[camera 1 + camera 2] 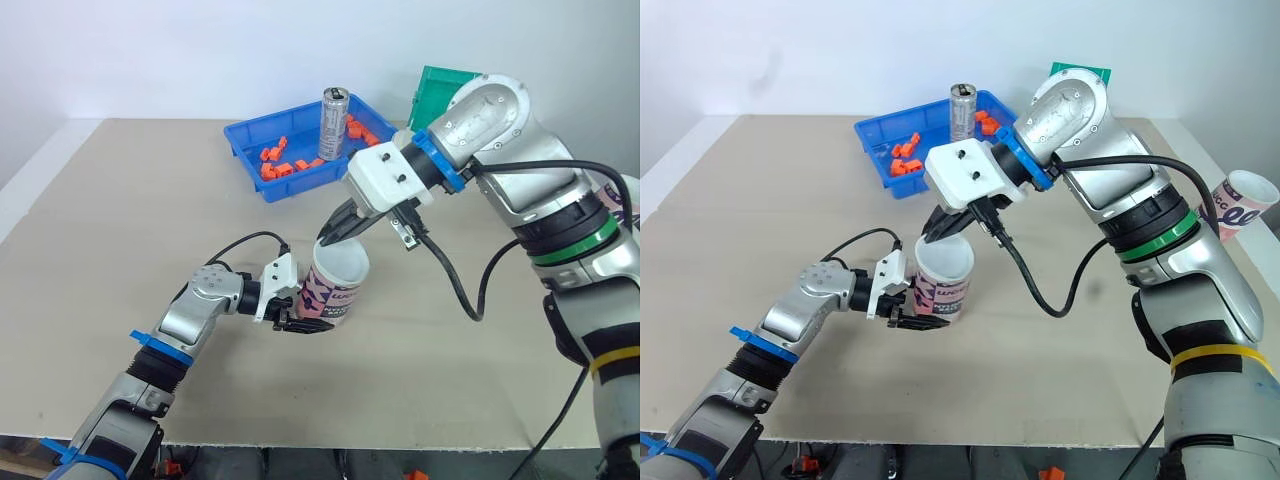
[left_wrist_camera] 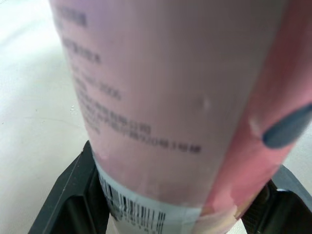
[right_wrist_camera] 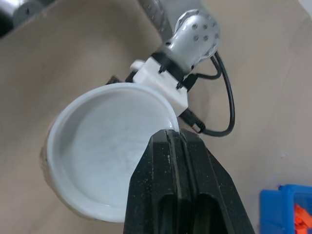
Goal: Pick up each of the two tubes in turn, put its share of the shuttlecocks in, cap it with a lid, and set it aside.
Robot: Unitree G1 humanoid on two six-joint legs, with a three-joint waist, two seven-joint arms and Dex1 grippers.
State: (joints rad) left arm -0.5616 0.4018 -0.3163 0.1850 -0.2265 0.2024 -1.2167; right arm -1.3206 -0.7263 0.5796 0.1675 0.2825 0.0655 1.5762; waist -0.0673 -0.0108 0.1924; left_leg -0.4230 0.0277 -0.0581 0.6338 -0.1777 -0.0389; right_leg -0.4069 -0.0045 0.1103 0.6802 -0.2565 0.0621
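A pink printed tube (image 1: 332,298) stands nearly upright at the table's middle, with my left gripper (image 1: 300,318) shut around its lower part; its black fingers (image 2: 68,195) flank the tube's barcode end. A white lid (image 1: 342,262) sits on the tube's top. My right gripper (image 1: 326,238) comes down from above, and its fingers are pressed together on the lid's rim (image 3: 165,114) at the far left side. A second pink tube (image 1: 1242,203) with an open white mouth stands at the far right, behind my right arm.
A blue bin (image 1: 250,150) with several orange pieces and a silver can (image 1: 332,124) stands at the back centre. A green box (image 1: 440,92) sits behind it. Black cables hang from my right wrist over the table.
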